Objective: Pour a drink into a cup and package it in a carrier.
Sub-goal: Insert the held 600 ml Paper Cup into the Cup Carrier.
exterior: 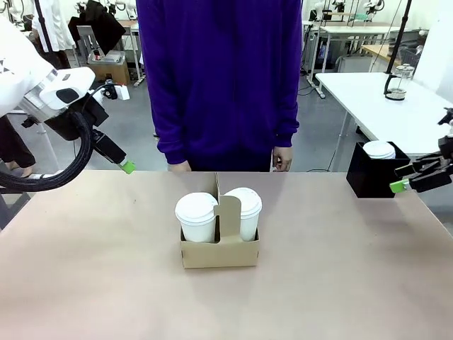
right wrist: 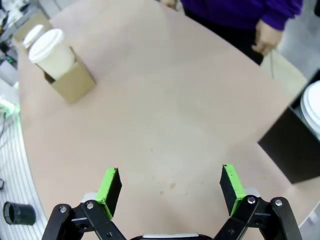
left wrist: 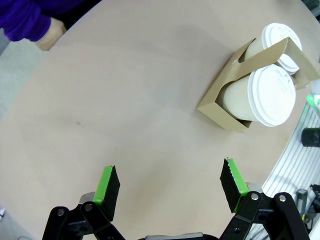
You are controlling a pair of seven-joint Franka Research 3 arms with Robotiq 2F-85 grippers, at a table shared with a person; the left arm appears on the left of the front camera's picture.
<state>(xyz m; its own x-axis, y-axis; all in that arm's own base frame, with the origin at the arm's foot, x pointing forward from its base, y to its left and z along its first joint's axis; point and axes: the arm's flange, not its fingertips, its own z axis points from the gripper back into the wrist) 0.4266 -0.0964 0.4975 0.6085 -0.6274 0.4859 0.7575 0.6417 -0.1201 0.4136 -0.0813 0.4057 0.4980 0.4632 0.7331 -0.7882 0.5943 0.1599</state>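
Both tools, left tool (left wrist: 170, 187) and right tool (right wrist: 170, 187), stand open and empty. Ahead of them, two lidded cups (exterior: 196, 216) sit in the carrier (exterior: 219, 251) on the bench (exterior: 85, 283). A careless reach could tip the carrier.

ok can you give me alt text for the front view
A brown cardboard carrier sits mid-table holding two lidded white cups, with a person in a purple top standing behind it. The left gripper and right gripper hang open at either side, the right one near a black box.
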